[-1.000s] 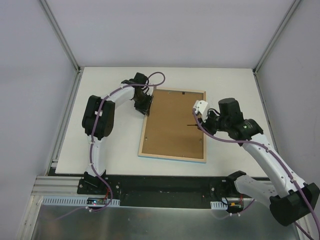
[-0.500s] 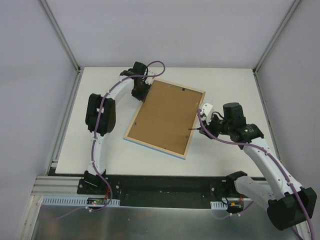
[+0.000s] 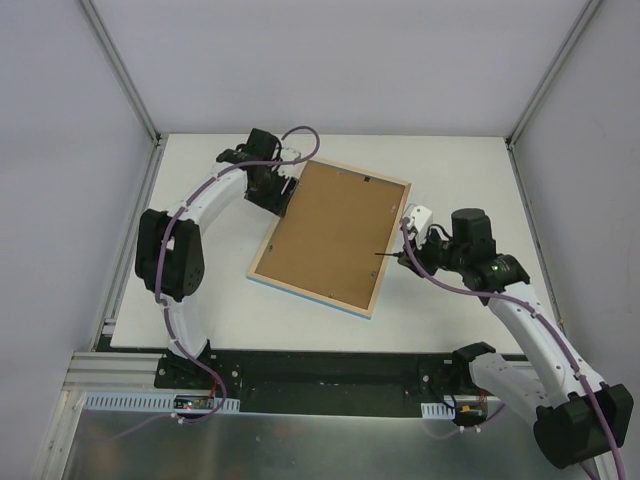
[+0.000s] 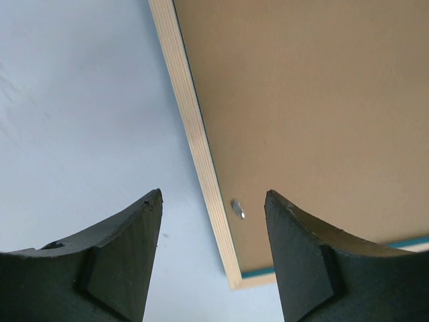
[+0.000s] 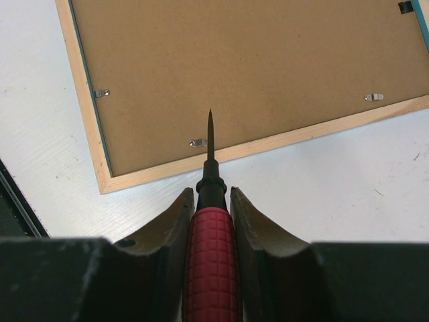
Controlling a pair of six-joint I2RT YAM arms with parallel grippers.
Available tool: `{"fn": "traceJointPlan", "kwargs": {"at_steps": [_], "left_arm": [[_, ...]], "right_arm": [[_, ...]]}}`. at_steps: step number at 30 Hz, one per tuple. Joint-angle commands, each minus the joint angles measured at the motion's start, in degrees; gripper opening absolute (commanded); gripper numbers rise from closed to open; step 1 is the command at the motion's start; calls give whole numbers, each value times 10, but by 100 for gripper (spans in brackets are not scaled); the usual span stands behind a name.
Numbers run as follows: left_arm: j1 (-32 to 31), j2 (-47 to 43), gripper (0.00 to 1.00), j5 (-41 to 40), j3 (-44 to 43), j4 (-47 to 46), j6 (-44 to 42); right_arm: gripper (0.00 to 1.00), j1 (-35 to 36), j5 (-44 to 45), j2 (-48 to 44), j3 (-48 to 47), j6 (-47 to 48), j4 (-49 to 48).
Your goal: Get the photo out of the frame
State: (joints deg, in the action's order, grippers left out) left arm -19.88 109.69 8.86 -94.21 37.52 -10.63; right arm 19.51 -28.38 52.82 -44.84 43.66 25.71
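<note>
Biggest worry here is the frame (image 5: 268,142) skating around. It lies face down and skewed on the desk (image 3: 450,180), brown backing board (image 3: 330,235) up. Nothing looks to be pinning it. The left hand (image 4: 213,194) has its jaws spread wide, hovering well above the pale wood rim on the left side without touching it. So if the right side pushes sideways on a clip, the whole frame probably just slides or spins instead of the clip turning.

The right hand (image 5: 210,194) is clamped on a red-handled pointed tool (image 5: 210,221), its tip hovering above the backing board near a small metal tab (image 5: 197,142) by the frame's right long edge. The tab is tiny and the tip is sharp. If it slips, it could scratch or punch into the backing board. The photo isn't visible at all, presumably sandwiched underneath, so a hard jab could mark the print too. The tool might also twist in the jaws if it's loaded off-axis.

Pose-wise, the right arm reaches in from the near right with the forearm low and the tool aimed leftward across the rim. The left arm arcs up the left side and curls back in, wrist pointing down over the rim, with nothing between its jaws.
</note>
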Motion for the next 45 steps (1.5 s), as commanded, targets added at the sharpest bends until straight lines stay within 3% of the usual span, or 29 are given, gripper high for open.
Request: {"fn": "traceJointPlan", "kwargs": {"at_steps": [1, 5, 15, 19, 20, 24, 30, 43, 45], "left_arm": [[-1, -40, 61, 1, 89, 19, -14], [-1, -20, 60, -19, 121, -1, -8], [8, 57, 52, -22, 79, -10, -13], [12, 75, 32, 3, 63, -10, -38], [12, 78, 20, 9, 60, -10, -46], [12, 90, 1, 56, 47, -10, -86], [-19, 108, 0, 84, 9, -8, -165], [-131, 249, 0, -59, -243, -3, -333], [-137, 284, 5, -85, -299, -4, -342]], "right_arm": [[1, -12, -29, -25, 9, -11, -38], [1, -18, -33, -33, 14, -16, -44], [1, -39, -52, -53, 26, -20, -55], [1, -42, -56, -55, 26, -23, -56], [1, -42, -56, -55, 26, -24, -57], [1, -43, -58, -56, 26, -26, -58], [1, -49, -69, -61, 26, -31, -60], [1, -65, -91, -63, 28, -41, -65], [1, -68, -92, -64, 28, -42, -66]]}}
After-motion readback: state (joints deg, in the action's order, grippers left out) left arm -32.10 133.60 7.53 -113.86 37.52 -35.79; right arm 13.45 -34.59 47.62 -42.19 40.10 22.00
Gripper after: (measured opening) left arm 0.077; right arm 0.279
